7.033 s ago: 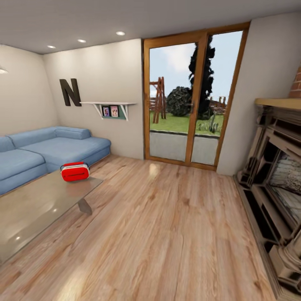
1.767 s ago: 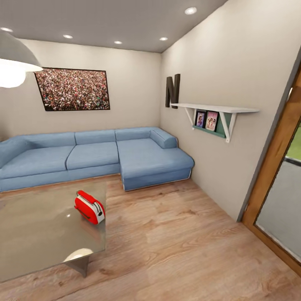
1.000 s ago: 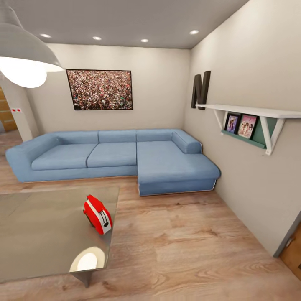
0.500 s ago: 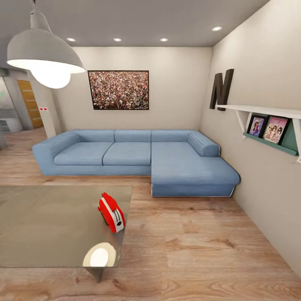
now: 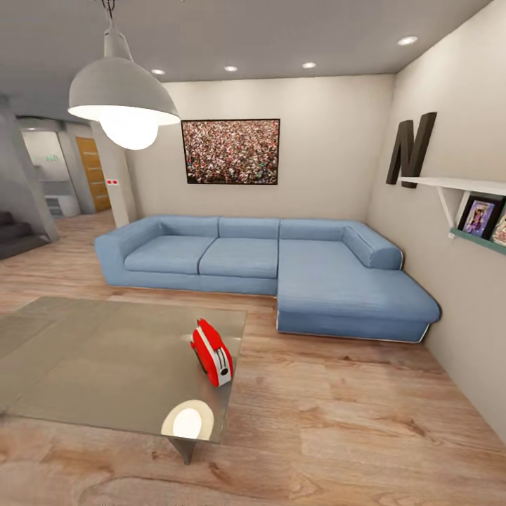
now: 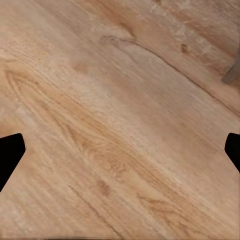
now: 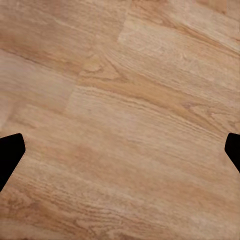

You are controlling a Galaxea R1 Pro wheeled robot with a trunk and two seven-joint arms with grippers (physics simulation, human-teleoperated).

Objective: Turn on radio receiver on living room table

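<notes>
Radio receiver (image 5: 212, 352): little bright-red box with a rounded top, standing on edge, a white-grey end panel facing the near side. Couldn't make out the knobs on it, too small.
Where it sat: on the table (image 5: 84, 358), close to the table's right edge and toward the near right corner, well apart from the sofa.
Table: big, low, rectangular, with a glossy grey-brown top that looked like glass. It threw back a round bright spot of lamp light just in front of the radio. One short metal leg poked out under the near corner.
Living room: light wood plank floor (image 5: 365, 422) with obvious grain, plain beige walls.
Sofa (image 5: 281, 263): blue, L-shaped, soft fabric look, chunky cushions, the chaise on the right.
Wall stuff: dark-framed crowd picture (image 5: 231, 151) above the sofa, a big dark letter N (image 5: 410, 151), a white shelf (image 5: 464, 186) with small framed photos.
Lamp (image 5: 123, 102): white dome pendant, lit, hanging over the table.
Left gripper (image 6: 120, 152): fingers wide apart, only dark tips at the frame edges, bare floor between them.
Right gripper (image 7: 120, 152): same deal, fingers spread wide over floor planks, holding nothing.
</notes>
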